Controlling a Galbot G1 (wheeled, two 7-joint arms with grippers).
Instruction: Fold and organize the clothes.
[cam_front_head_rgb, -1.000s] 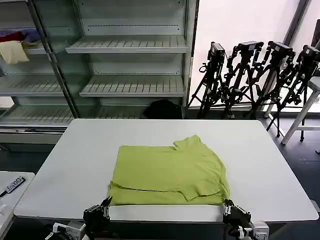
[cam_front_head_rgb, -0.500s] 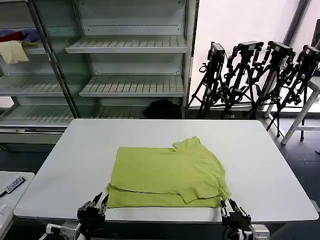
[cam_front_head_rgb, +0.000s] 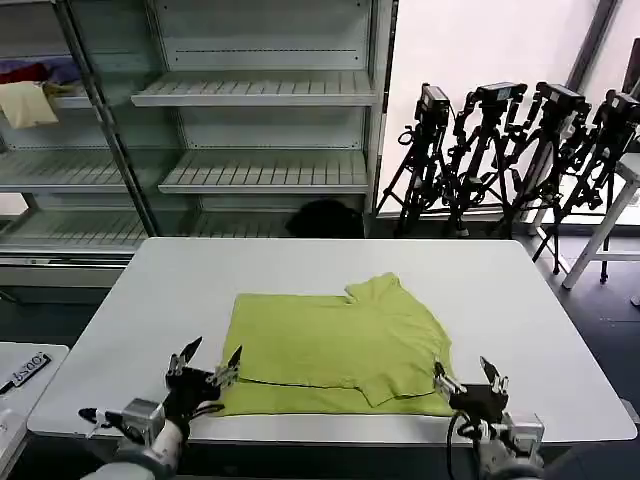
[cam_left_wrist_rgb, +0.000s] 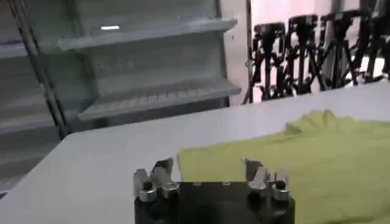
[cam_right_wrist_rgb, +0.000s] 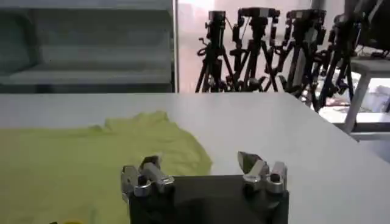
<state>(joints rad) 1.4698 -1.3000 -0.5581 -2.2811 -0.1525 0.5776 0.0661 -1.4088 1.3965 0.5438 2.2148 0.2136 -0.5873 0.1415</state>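
The lime yellow-green T-shirt (cam_front_head_rgb: 335, 346) lies folded on the white table (cam_front_head_rgb: 150, 320), plain side up, one sleeve pointing toward the far side. My left gripper (cam_front_head_rgb: 206, 359) hovers open at the shirt's near left corner, its fingers spread with nothing between them. My right gripper (cam_front_head_rgb: 465, 375) stands open at the near right corner, also holding nothing. In the left wrist view the shirt (cam_left_wrist_rgb: 292, 158) spreads just beyond my open left gripper (cam_left_wrist_rgb: 207, 171). In the right wrist view the shirt (cam_right_wrist_rgb: 79, 164) lies ahead of my open right gripper (cam_right_wrist_rgb: 201, 163).
Metal shelving (cam_front_head_rgb: 260, 90) stands behind the table, with cream, red and purple garments (cam_front_head_rgb: 30, 90) on its upper left shelf. Several black tripods (cam_front_head_rgb: 510, 150) line the back right. A dark object (cam_front_head_rgb: 325, 218) sits low by the shelves. Bare tabletop surrounds the shirt.
Both grippers have risen from the shirt's two near corners and opened. The shirt's near edge has shifted slightly.
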